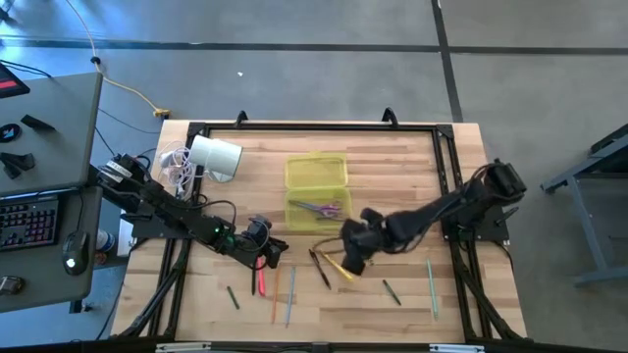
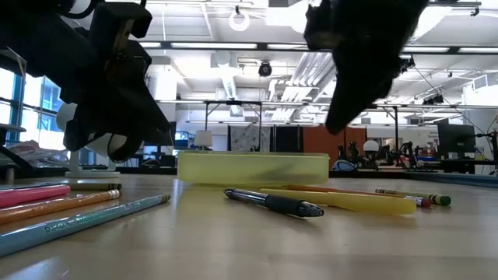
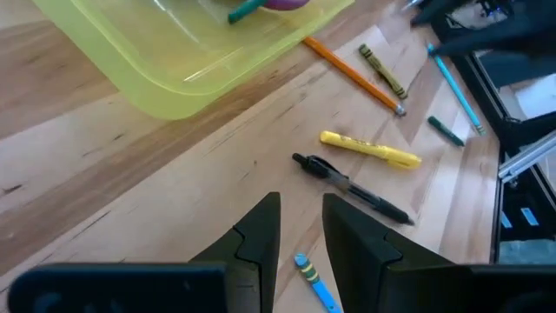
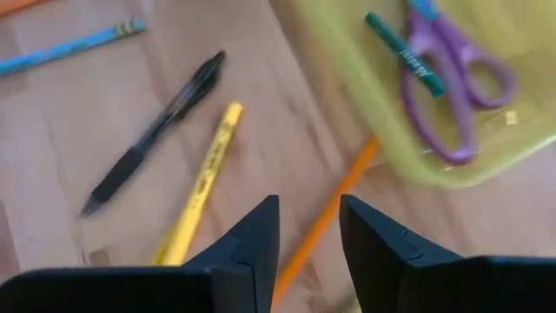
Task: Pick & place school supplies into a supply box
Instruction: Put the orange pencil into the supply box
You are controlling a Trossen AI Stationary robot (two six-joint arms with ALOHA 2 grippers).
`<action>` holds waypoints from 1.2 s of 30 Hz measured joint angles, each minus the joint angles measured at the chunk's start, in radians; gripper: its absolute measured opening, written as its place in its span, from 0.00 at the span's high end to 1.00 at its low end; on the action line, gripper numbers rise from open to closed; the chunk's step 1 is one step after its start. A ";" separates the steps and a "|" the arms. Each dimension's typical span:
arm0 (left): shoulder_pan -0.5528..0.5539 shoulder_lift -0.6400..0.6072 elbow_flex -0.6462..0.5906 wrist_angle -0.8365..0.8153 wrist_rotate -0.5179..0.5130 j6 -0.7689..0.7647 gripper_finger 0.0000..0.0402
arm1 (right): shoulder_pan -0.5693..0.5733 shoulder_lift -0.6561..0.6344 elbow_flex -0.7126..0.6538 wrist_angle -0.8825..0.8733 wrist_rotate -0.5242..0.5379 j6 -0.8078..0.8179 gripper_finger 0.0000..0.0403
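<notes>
Near the middle of the worktop (image 1: 392, 147), toward the far edge: the box (image 1: 316, 192), long axis running from far edge to near edge. Inside it, at the near end: purple scissors (image 1: 324, 208) lying crosswise, with a green pen (image 4: 404, 54) beside them, seen in the right wrist view. Just off the box's near right corner: right gripper (image 1: 351, 253), fingers a little apart with bare wood and an orange pencil (image 4: 323, 222) showing in the gap, nothing held. Below and beside it: a yellow marker (image 4: 201, 184) and a black pen (image 4: 155, 132), both slanting from the box toward the near edge, almost parallel, the pen on the left side of the marker. Farther right, well apart from the box: a dark green crayon (image 1: 392, 291) aslant and a light green pencil (image 1: 431, 284) pointing near to far. Left of the box's near end: left gripper (image 1: 270, 255), fingers slightly parted, nothing between them, a blue pencil (image 3: 314, 280) tip just ahead. Near that gripper, toward the near edge: a red pen (image 1: 262, 282), an orange one (image 1: 276, 292) and a light blue pencil (image 1: 290, 296), all roughly upright to the near edge, plus a short green crayon (image 1: 234, 296) farther left, tilted. At the far left corner: a white cylinder (image 1: 215, 157) with cables.
</notes>
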 joint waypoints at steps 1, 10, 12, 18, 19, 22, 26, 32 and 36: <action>0.000 0.000 0.000 0.001 0.000 0.000 0.69 | 0.017 0.006 -0.021 0.025 0.015 0.020 0.73; 0.000 0.000 0.000 0.003 0.000 -0.003 0.69 | 0.097 0.018 -0.185 0.159 0.094 0.169 0.73; 0.000 0.000 0.000 0.003 0.000 -0.003 0.69 | 0.106 0.020 -0.213 0.236 0.096 0.161 0.73; 0.000 0.000 0.000 0.003 -0.009 -0.004 0.69 | 0.135 0.061 -0.239 0.337 0.114 0.049 0.73; 0.000 0.000 0.000 0.003 -0.016 -0.004 0.69 | 0.140 0.073 -0.237 0.336 0.127 0.036 0.73; 0.000 0.000 0.000 0.003 -0.025 -0.004 0.69 | 0.150 0.112 -0.228 0.336 0.158 0.040 0.73; 0.000 0.000 0.000 0.003 -0.028 -0.004 0.69 | 0.156 0.148 -0.223 0.337 0.178 0.098 0.73; 0.000 0.000 0.000 0.003 -0.028 -0.004 0.69 | 0.191 0.159 -0.223 0.316 0.173 0.141 0.76; 0.000 0.000 0.000 0.001 -0.028 -0.004 0.69 | 0.227 0.154 -0.223 0.287 0.127 0.175 0.85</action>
